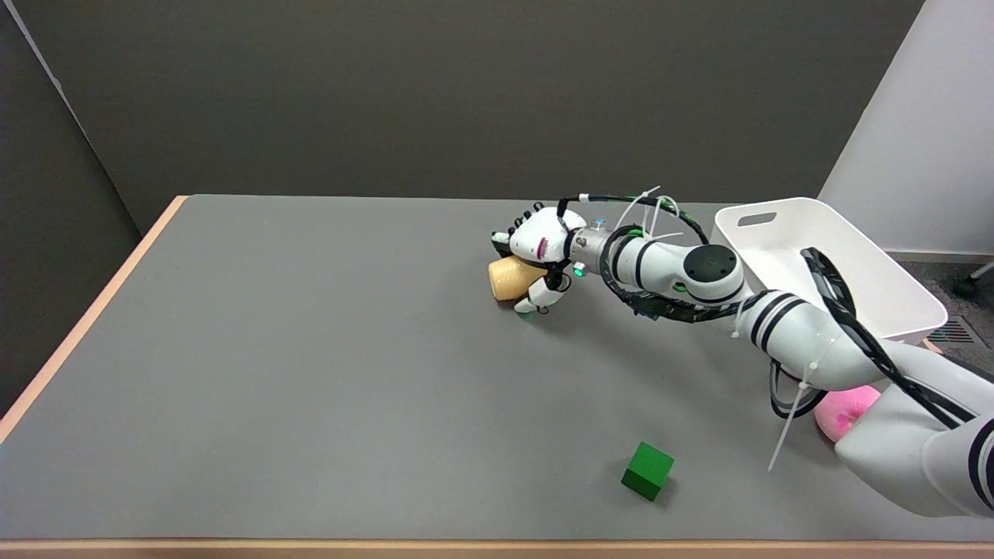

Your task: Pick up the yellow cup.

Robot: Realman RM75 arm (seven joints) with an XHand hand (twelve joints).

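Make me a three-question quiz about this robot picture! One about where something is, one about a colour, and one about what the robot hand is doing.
1. Where is the white bin?
A. at the table's right side
B. at the left edge
C. under the table

2. What colour is the block near the front edge?
A. red
B. green
C. blue

3. What is the robot hand doing?
A. hanging in the air far from everything
B. closing around the yellow cup
C. pressing on the block

Answers:
1. A, the bin sits at the right, behind the arm.
2. B, the block is plainly green.
3. B, the fingers wrap the cup, which lies on its side on the table.
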